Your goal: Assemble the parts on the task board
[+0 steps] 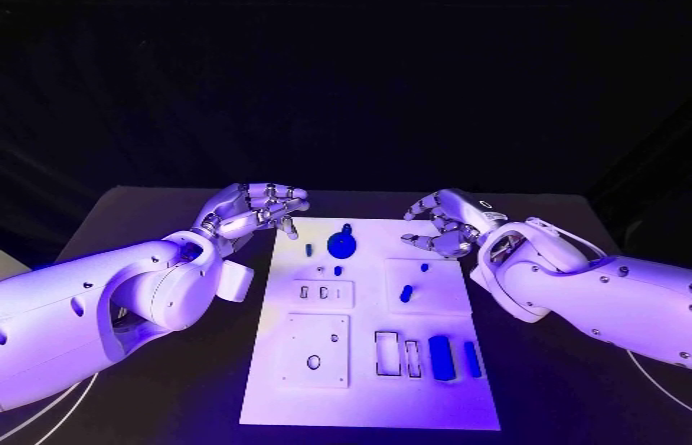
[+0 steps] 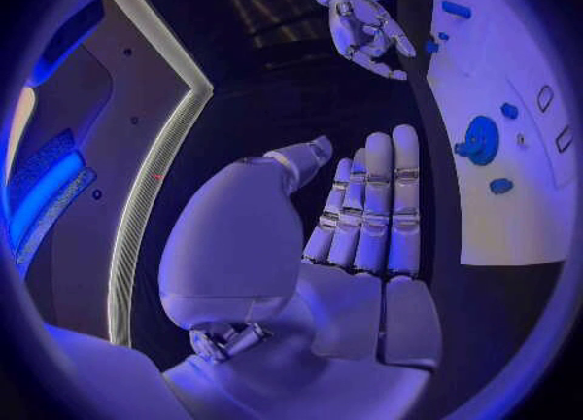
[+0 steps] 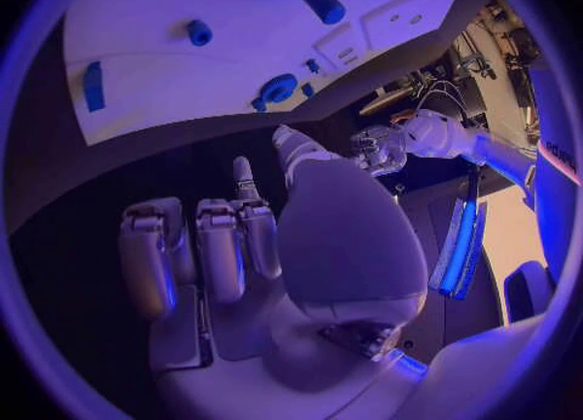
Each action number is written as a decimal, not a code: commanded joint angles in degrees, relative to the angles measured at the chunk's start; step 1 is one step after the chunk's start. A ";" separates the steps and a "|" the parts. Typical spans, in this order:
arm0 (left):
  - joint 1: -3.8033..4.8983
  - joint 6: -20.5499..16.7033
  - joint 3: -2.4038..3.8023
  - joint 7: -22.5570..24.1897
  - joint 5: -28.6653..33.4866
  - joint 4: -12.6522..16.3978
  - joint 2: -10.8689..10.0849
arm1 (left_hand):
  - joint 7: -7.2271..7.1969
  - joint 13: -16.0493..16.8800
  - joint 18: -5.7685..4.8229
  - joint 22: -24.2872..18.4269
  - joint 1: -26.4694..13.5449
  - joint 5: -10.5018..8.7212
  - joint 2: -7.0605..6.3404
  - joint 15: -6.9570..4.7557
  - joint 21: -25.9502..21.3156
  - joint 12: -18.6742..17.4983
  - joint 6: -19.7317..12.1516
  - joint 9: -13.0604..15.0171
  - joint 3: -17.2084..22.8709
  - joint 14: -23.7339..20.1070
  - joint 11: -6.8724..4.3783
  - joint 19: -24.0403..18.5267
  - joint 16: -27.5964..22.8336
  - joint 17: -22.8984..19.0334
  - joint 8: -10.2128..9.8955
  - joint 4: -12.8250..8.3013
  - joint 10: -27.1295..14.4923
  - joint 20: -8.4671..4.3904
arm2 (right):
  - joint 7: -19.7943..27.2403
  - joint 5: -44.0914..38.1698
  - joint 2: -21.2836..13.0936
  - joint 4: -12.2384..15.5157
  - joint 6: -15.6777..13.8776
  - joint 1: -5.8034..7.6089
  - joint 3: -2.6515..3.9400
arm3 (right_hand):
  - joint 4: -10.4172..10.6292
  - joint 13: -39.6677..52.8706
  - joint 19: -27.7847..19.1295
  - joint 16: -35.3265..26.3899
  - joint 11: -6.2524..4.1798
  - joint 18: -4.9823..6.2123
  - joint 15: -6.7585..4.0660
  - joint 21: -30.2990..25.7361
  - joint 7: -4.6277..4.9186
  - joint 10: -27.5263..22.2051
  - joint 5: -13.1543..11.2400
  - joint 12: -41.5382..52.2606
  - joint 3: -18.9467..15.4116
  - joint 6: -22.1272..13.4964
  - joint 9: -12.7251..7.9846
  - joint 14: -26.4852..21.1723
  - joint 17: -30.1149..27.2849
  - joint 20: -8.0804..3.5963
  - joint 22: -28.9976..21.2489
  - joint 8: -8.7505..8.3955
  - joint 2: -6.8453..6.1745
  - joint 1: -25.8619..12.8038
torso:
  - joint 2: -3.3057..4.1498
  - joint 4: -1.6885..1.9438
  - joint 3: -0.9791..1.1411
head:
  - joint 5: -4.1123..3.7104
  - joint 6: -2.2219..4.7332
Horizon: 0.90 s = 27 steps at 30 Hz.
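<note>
Robot hands, left (image 1: 260, 208) and right (image 1: 446, 223), hover empty with fingers loosely apart at the task board's (image 1: 433, 390) far corners.

Both arms are smooth white shells with rounded, bulging joint housings; small dark screw holes dot the right arm (image 1: 606, 300) near its wrist. Thin pale cables trail beneath each forearm. The left hand (image 1: 257, 208) and right hand (image 1: 444, 223) are silver metal, built of segmented fingers with jointed links.
</note>
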 commanded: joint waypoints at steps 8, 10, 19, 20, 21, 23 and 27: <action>0.05 1.35 0.04 0.67 0.22 -0.22 0.48 | 0.39 0.08 0.31 0.09 -0.54 -0.02 0.05 0.09 0.26 -0.39 -0.37 0.10 0.28 -0.30 0.19 -0.46 0.02 -0.08 0.03 -0.12 -0.07 -0.09 | 11.09 7.03 -4.60 -4.10 8.07 0.00 -0.07 | -1.60 11.79 6.00 0.48 -0.41 -0.39 -0.60 0.25 -0.57 2.76 -1.11 -0.41 1.21 -0.11 -0.44 5.89 14.68 -0.16 15.08 -0.35 -1.40 5.20 | -0.47 -0.43 0.53 | -0.89 -0.43; 0.04 1.41 0.04 0.70 0.22 -0.27 0.52 | 0.39 0.08 0.31 0.09 -0.54 -0.02 0.05 0.09 0.26 -0.39 -0.37 0.10 0.28 -0.30 0.19 -0.46 0.02 -0.08 0.03 -0.12 -0.07 -0.09 | 11.33 6.86 -4.74 -5.16 8.49 -0.28 -0.12 | -1.78 11.66 6.00 0.50 -0.43 -0.39 -0.61 0.25 -0.57 2.63 -0.71 -0.57 1.37 -0.22 -0.53 5.90 14.74 -0.20 15.08 -0.44 -1.60 5.72 | -0.43 -0.44 0.65 | -0.83 -0.50; 0.02 1.69 0.03 0.74 0.22 -0.52 0.69 | 0.39 0.08 0.31 0.09 -0.54 -0.02 0.05 0.09 0.26 -0.39 -0.37 0.10 0.28 -0.30 0.19 -0.46 0.02 -0.08 0.03 -0.12 -0.07 -0.09 | 11.78 6.38 -3.44 -10.54 9.30 -1.47 -0.21 | -2.17 11.44 6.00 0.54 -0.36 -0.39 -0.47 0.25 -0.42 2.39 0.24 -0.87 2.05 -0.75 -0.82 5.93 14.85 -0.16 15.08 -0.82 -1.80 6.92 | -0.36 -0.05 0.52 | -0.94 -0.86; 0.02 1.71 0.03 0.74 0.22 -0.54 0.69 | 0.39 0.08 0.31 0.09 -0.54 -0.02 0.05 0.09 0.26 -0.39 -0.37 0.10 0.28 -0.30 0.19 -0.46 0.02 -0.08 0.03 -0.12 -0.07 -0.09 | 11.79 6.40 -3.28 -10.96 9.41 -1.54 -0.21 | -2.19 11.45 6.00 0.54 -0.35 -0.39 -0.46 0.25 -0.42 2.40 0.36 -0.85 2.10 -0.80 -0.84 5.93 14.85 -0.15 15.08 -0.86 -1.82 6.99 | -0.36 -0.05 0.49 | -0.91 -0.89; 0.02 1.72 0.03 0.74 0.23 -0.56 0.69 | 0.39 0.08 0.31 0.09 -0.54 -0.02 0.05 0.09 0.26 -0.39 -0.37 0.10 0.28 -0.30 0.19 -0.46 0.02 -0.08 0.03 -0.12 -0.07 -0.09 | 11.78 6.41 -3.13 -11.34 9.56 -1.62 -0.22 | -2.19 11.45 6.00 0.54 -0.35 -0.39 -0.46 0.25 -0.42 2.40 0.36 -0.85 2.10 -0.80 -0.84 5.93 14.85 -0.15 15.08 -0.86 -1.82 6.99 | -0.34 -0.04 0.50 | -0.86 -0.92; 0.02 1.73 0.03 0.75 0.23 -0.62 0.70 | 0.39 0.08 0.31 0.09 -0.54 -0.02 0.05 0.09 0.26 -0.39 -0.37 0.10 0.28 -0.30 0.19 -0.46 0.02 -0.08 0.03 -0.12 -0.07 -0.09 | 11.75 6.43 -2.77 -12.17 9.99 -1.80 -0.22 | -2.22 11.44 6.00 0.55 -0.33 -0.39 -0.44 0.25 -0.40 2.38 0.49 -0.88 2.16 -0.86 -0.88 5.93 14.86 -0.14 15.08 -0.91 -1.87 7.07 | -0.29 -0.05 0.49 | -0.76 -0.97; 0.01 1.74 0.03 0.74 0.23 -0.70 0.70 | 0.39 0.08 0.31 0.09 -0.54 -0.02 0.05 0.09 0.26 -0.39 -0.37 0.10 0.28 -0.30 0.19 -0.46 0.02 -0.08 0.03 -0.12 -0.07 -0.09 | 11.74 6.46 -2.27 -13.16 10.51 -2.09 -0.22 | -2.26 11.41 6.00 0.57 -0.32 -0.39 -0.43 0.25 -0.39 2.35 0.59 -0.91 2.22 -0.94 -0.91 5.95 14.92 -0.13 15.08 -0.96 -1.92 7.16 | -0.36 -0.16 0.47 | -0.58 -1.21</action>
